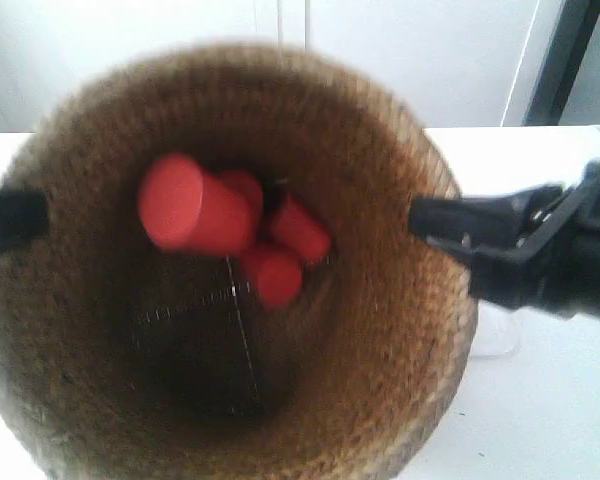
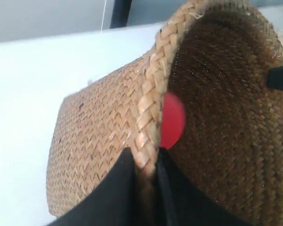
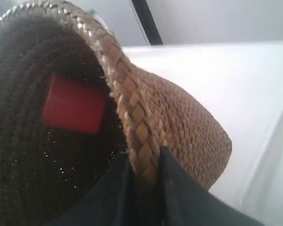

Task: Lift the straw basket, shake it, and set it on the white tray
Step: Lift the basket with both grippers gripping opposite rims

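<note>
Blurred straw basket, bottom cut off — red cylinders inside, jaws pinching rim

Red cylinders, white table

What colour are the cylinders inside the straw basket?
Red; the cylinders in the straw basket show best in the exterior view.

- Left end effector clamps the braided rim of the straw basket, with one black finger on the outer wall and one on the inner wall.
- Both the zigzag-weave outer wall and the darker inside are visible.
- A red rounded piece sits inside the basket, partly hidden by the rim.
- A black piece is at the opposite rim, cut off by the frame edge.
- The white counter lies behind the basket, with a dark upright strip beyond it.
</note>
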Available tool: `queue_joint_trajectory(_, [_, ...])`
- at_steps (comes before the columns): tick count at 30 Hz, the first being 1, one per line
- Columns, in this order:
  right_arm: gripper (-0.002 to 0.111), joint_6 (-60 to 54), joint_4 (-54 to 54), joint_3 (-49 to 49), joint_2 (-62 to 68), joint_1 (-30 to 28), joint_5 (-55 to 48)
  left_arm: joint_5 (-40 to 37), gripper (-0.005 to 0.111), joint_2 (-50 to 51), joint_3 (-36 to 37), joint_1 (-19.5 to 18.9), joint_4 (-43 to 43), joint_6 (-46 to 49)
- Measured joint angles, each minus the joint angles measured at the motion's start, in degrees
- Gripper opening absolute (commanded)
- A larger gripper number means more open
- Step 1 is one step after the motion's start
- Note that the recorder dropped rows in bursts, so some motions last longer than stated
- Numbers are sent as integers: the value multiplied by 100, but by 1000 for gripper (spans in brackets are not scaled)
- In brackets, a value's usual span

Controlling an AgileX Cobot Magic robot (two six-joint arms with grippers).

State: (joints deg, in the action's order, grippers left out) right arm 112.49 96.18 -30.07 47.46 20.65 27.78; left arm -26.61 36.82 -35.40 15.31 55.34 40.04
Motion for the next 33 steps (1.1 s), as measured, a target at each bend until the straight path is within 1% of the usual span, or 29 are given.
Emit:
queue_joint_trajectory(1, [0,-93,24,49,127,0,71,-66,0,106,74,0,29,143])
queue_joint_trajectory(2, [0,-53,89,-185,163,0,363,-385,0,133,-200,0,3,218])
queue_joint_trajectory(3, [0,221,275,-781,45,0,558,-650,0,55,-795,-11,-12,177])
queue_joint_trajectory(4, [0,415,319,-1002,-57,0,571,-687,0,-8,-1106,-11,-24,77])
queue_joint_trajectory(6, [0,560,282,-1212,-263,0,435,-575,0,-182,-1350,-11,-167,-171])
queue_joint_trajectory(7, [0,560,268,-1124,-328,21,383,-517,0,-239,-1230,-11,-238,-289])
queue_joint_trajectory(8, [0,420,256,-680,-242,44,194,-228,0,-229,-690,-11,-248,-362])
queue_joint_trajectory(9, [0,235,186,-370,-102,56,65,-46,0,-160,-325,-11,-237,-328])
queue_joint_trajectory(10, [0,-96,7,-6,175,56,-19,58,0,17,69,-11,-101,-98])
queue_joint_trajectory(12, [0,-259,-36,20,278,56,143,-145,0,96,26,-11,34,194])
queue_joint_trajectory(13, [0,-268,-50,-120,261,56,274,-372,0,96,-167,-11,62,275])
queue_joint_trajectory(15, [0,-209,-62,-576,66,56,533,-728,0,27,-860,-11,148,275])
queue_joint_trajectory(17, [0,-70,46,-1076,-214,56,544,-776,0,-75,-1449,-11,141,208])
queue_joint_trajectory(19, [0,212,162,-1314,-527,56,355,-706,0,-223,-1701,-11,-53,-86])
queue_joint_trajectory(20, [0,304,176,-1244,-629,56,283,-694,0,-249,-1627,-11,-184,-271])
queue_joint_trajectory(21, [0,380,199,-1043,-686,56,196,-635,0,-249,-1404,-11,-251,-390])
queue_joint_trajectory(23, [0,383,305,-546,-538,56,10,-376,0,-137,-700,0,-207,-395])
queue_joint_trajectory(25, [0,324,372,-154,-254,56,-47,-293,0,112,-192,0,57,-87])
queue_joint_trajectory(26, [0,290,372,-87,-164,56,-16,-312,0,205,-112,0,192,121])
queue_joint_trajectory(28, [0,290,384,-118,-150,56,143,-466,0,279,-135,0,400,356])
queue_joint_trajectory(31, [0,393,371,-608,-321,56,182,-592,0,266,-522,-10,761,396])
queue_joint_trajectory(33, [0,603,416,-942,-426,56,123,-496,0,281,-799,-10,938,396])
